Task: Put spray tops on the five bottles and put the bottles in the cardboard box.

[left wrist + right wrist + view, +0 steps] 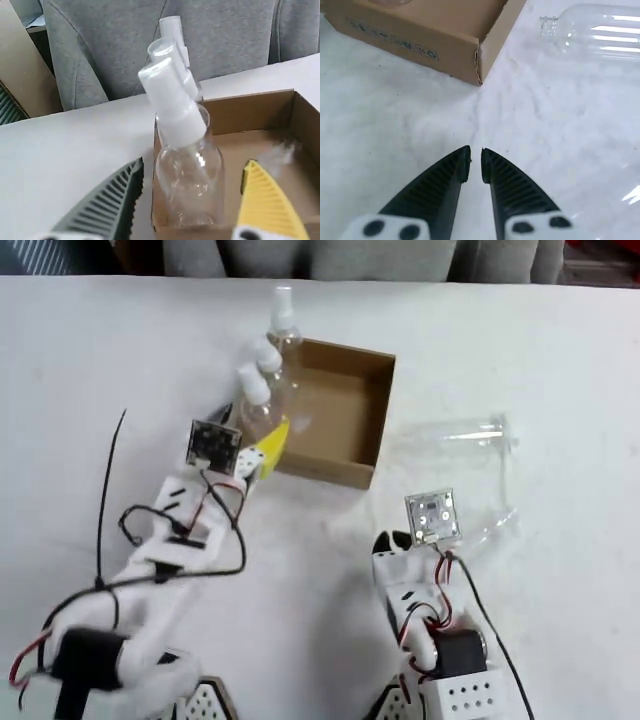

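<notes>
**Left gripper spread at the box, right one nearly closed**

The left arm stretches from the lower left of the high view to the centre. There the left gripper [262, 448], one jaw grey-green and one yellow, is spread either side of a clear plastic bottle with a white spray top [187, 185]. Three such capped bottles stand in a row at the left wall of the brown cardboard box [322, 470]. The right gripper [475, 159] sits low at centre, its black jaws almost pressed together and empty. Two capless clear bottles lie at right.

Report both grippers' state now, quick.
Left gripper: open, jaws either side of a bottle in the cardboard box, not gripping it.
Right gripper: closed, holding nothing.
</notes>
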